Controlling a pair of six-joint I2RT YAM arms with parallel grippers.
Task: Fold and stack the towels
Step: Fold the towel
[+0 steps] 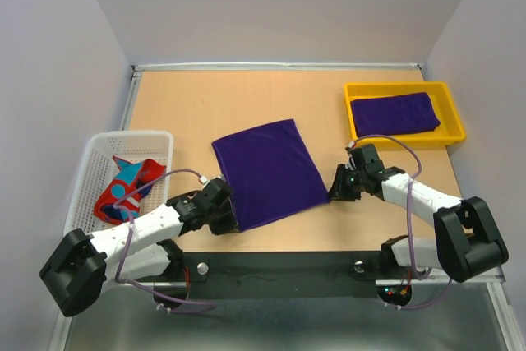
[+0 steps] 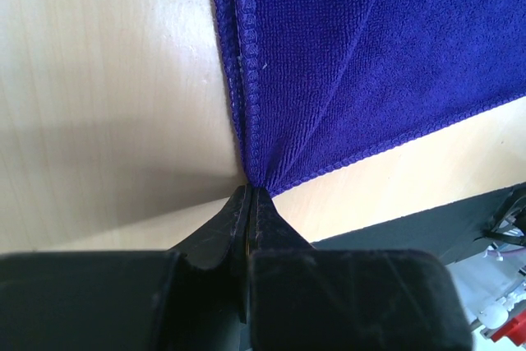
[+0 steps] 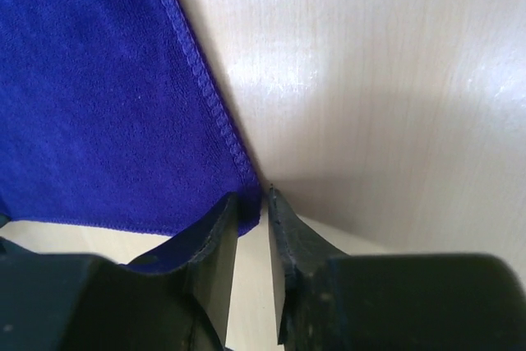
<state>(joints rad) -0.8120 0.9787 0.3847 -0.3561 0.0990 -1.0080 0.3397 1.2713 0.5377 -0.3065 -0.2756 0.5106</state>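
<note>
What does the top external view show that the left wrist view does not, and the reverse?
Only top external: the yellow tray holding a folded purple towel, and the white basket with the red towel. Only left wrist: the left end effector pinched shut on a corner of the spread purple towel. Both: that towel on the table.

You get bright, even overhead light. Glare on table (image 3: 288, 80) in right wrist view; near fingers (image 3: 214, 260) dark, soft-focused; shadows soft.
</note>
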